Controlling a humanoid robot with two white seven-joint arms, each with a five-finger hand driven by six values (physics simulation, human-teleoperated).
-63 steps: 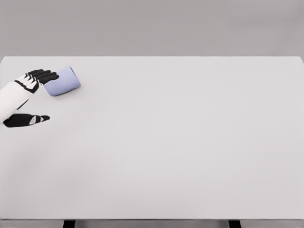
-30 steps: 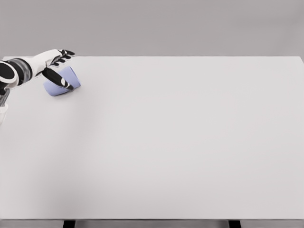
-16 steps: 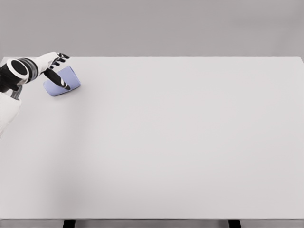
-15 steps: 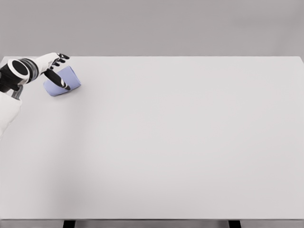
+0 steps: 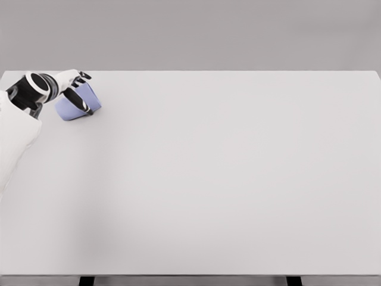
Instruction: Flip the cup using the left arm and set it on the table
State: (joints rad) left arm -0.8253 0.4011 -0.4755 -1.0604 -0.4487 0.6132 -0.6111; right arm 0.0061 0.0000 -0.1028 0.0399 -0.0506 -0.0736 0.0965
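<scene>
A lavender cup point(image 5: 69, 111) lies on its side near the far left corner of the white table point(image 5: 214, 179). My left arm comes in along the left edge, and my left hand point(image 5: 83, 92) is open at the cup. The black thumb point(image 5: 83, 102) curls across the cup's near side, while the other fingers point(image 5: 84, 75) reach over its far side. The cup still rests on the table. The right arm is out of view.
The table's far edge point(image 5: 190, 71) runs just behind the cup, with a plain grey wall beyond it. The left table edge is close to the hand.
The left arm swung up and over from the table's left edge to the cup. In the last half second the hand shifted a little right and nearer. The cup has not moved.
</scene>
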